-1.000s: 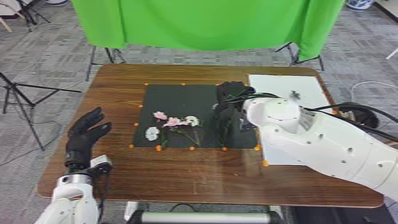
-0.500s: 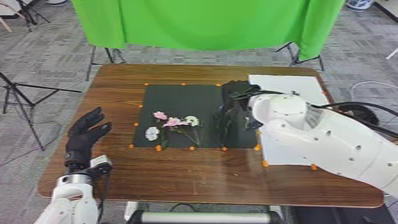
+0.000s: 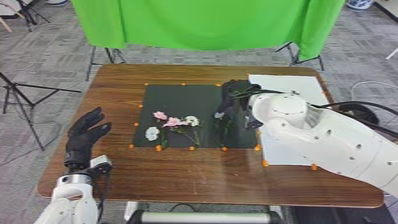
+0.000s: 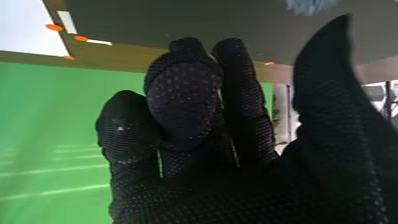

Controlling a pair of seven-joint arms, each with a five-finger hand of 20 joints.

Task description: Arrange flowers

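My right hand (image 3: 236,94) is above the upper right part of the black sheet (image 3: 182,97). Its fingers are loosely bent and hold nothing in the right wrist view, where the hand (image 4: 204,175) has its thumb apart. A pale bluish flower (image 3: 219,115) lies on the sheet just below that hand, its stem toward the near edge; the same blossom (image 4: 311,5) shows beyond the thumb. Farther left lie a pink flower (image 3: 160,115), another pink flower (image 3: 172,121), a white flower (image 3: 192,120) and a second white one (image 3: 152,134). Over the table's left side, my left hand (image 3: 82,140) is open.
A white sheet (image 3: 282,150) lies right of the black one, partly under the right arm. Small orange pieces, such as one piece (image 3: 159,148), line the sheets' edges on the brown table (image 3: 187,185). A green cloth (image 3: 204,22) hangs behind.
My right hand has shifted slightly to the right and uncovered the pale bluish blossom, which was hidden beneath it. The left hand and the other flowers have stayed in place.
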